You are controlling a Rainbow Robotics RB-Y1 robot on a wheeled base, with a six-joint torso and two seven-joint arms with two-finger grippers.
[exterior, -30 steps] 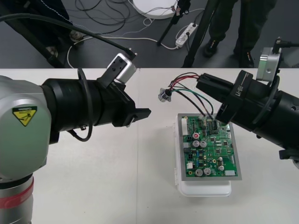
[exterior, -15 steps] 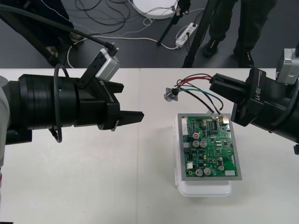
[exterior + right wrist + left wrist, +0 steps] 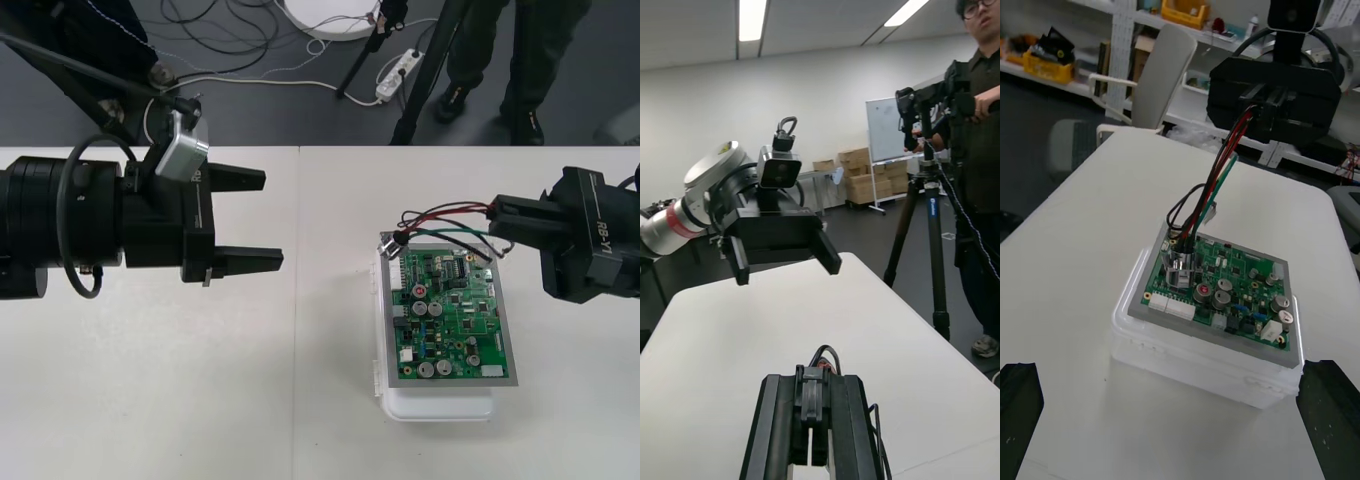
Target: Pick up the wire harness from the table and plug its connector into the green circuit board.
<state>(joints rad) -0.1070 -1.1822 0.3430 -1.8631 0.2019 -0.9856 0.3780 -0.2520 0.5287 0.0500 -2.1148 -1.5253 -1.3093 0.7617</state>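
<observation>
- Right gripper (image 3: 497, 222) is clamped on the harness (image 3: 1212, 184) by its wire end. A second ago it sat over the far edge of the board (image 3: 450, 315). Now it has backed off toward the right edge of the table (image 3: 300, 400), just off the board's far-right corner.
- Harness went with it, and the wires now run from the gripper across the board's far edge.
- Socket (image 3: 1180, 266) was hanging in the air beyond the board. It now hangs over the board's far-left corner.
- Plug: can't see it seated anywhere. The wires lead straight into the gripper, so I read it as not in the board.
- Left gripper (image 3: 250, 220) is spread wide and holding nothing. It has pulled back toward the table's left edge.
- Net: insertion not done, looks like a reset. It needs a fresh approach to the board's far edge.
</observation>
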